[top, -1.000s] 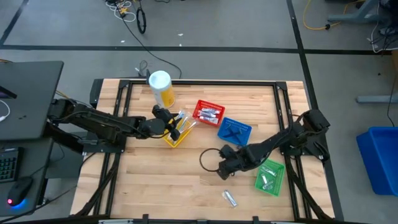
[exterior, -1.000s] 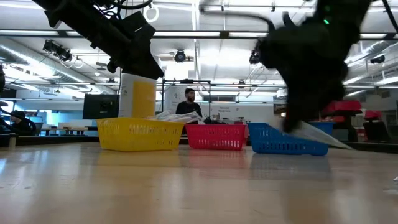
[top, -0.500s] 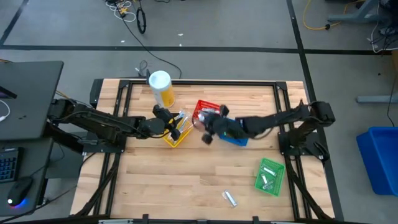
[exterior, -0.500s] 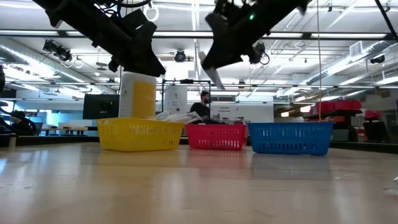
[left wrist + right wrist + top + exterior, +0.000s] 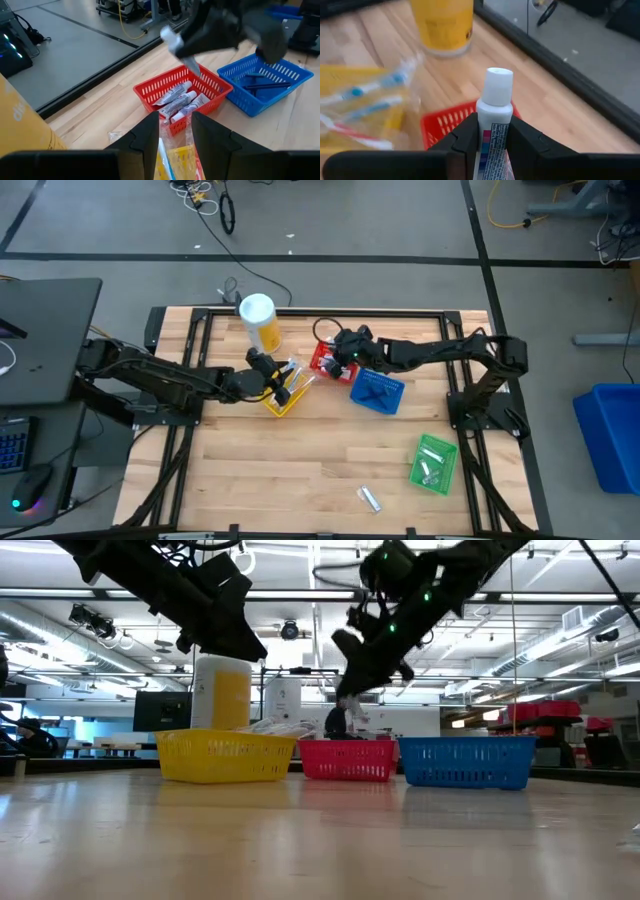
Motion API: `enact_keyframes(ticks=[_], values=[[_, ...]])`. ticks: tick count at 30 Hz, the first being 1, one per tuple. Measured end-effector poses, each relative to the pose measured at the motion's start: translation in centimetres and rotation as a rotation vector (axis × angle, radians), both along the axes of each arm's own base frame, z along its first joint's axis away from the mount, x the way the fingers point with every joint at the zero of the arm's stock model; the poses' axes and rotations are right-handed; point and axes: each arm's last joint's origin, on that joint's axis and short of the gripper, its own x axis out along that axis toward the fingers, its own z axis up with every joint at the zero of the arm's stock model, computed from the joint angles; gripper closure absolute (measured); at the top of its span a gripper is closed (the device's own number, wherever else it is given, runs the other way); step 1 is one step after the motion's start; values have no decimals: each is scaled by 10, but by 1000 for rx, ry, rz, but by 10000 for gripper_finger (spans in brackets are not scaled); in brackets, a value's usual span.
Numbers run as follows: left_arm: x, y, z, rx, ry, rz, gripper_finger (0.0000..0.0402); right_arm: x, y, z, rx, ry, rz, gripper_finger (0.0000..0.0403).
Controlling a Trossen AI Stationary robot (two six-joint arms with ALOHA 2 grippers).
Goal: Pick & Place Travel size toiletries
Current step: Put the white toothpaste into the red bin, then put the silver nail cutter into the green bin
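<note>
My right gripper (image 5: 338,358) hangs over the red mesh basket (image 5: 330,366), shut on a small white toiletry tube (image 5: 494,117). The red basket holds several white tubes (image 5: 180,100). My left gripper (image 5: 285,378) hovers open above the yellow basket (image 5: 282,398). In the left wrist view its fingers (image 5: 150,137) stand either side of wrapped pale-blue toothbrushes (image 5: 165,152) without plainly touching them. The blue basket (image 5: 378,390) holds thin dark pieces. In the low view my right gripper (image 5: 352,690) is well above the red basket (image 5: 345,760). My right gripper pinches the white tube by its printed body (image 5: 492,137), one finger on each side. The white cap (image 5: 499,85) sticks out beyond the fingertips. The tube is lifted clear, above the red basket's far-left part.
A tall white-and-yellow canister (image 5: 258,320) stands at the far edge, left of the red basket. A green basket (image 5: 433,463) with small items sits near the right edge. One loose tube (image 5: 370,498) lies on the wood close to the near edge. The near-left tabletop is bare wood.
My right gripper has risen from low over the table near the green basket. It has swung toward the far edge and left, past the blue basket, to above the red basket, carrying the white tube all the way.
</note>
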Motion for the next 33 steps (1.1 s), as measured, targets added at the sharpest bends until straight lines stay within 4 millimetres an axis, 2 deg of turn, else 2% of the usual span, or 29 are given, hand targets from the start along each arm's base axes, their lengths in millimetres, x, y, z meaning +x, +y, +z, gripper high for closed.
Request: enact_keyframes(ticks=[4,8,13,21,25,33], values=[[0,0,0,0,0,0,279,-2,-5,-24,17,48,-6,307],[0,0,0,-1,-1,0,279,-8,-8,-39,23,76,-17,307],[0,0,0,-1,-1,0,279,-10,-10,-41,-5,96,7,292],[0,0,0,-3,-2,2,279,-9,-10,-38,-19,81,15,224],[0,0,0,-3,-2,2,279,-12,7,-27,6,76,89,199],[0,0,0,-3,-2,2,279,-25,70,17,-47,17,302,196]])
